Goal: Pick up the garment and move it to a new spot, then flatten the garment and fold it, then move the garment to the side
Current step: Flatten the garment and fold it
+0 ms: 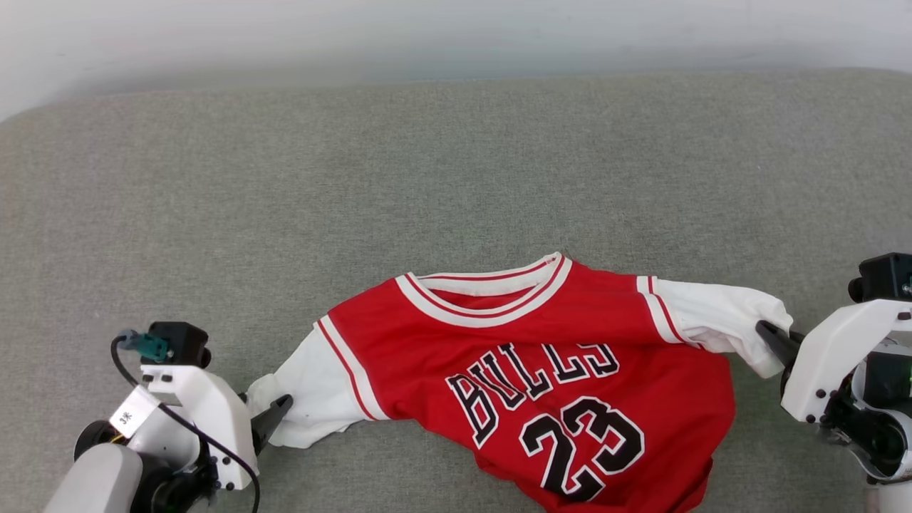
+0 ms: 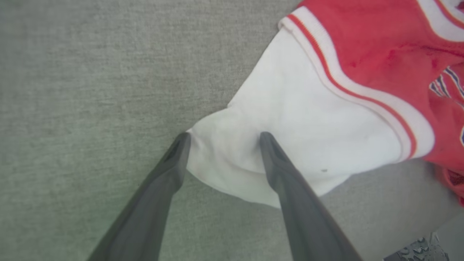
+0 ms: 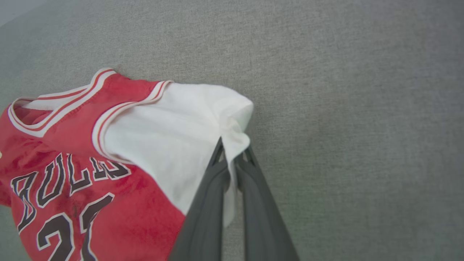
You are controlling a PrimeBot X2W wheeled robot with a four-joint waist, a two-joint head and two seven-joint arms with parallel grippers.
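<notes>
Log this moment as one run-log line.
garment: face up, rumpled, on grey cushion | left gripper: open, astride one white sleeve end | right gripper: shut on other sleeve | fold: not yet done

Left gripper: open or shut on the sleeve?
Open. The left gripper has its fingers apart, straddling the white sleeve end of the garment.

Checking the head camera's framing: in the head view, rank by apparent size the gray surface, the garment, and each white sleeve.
Largest to smallest:
1. gray surface
2. garment
3. left white sleeve and right white sleeve: these look about alike, so I won't rank them.
</notes>
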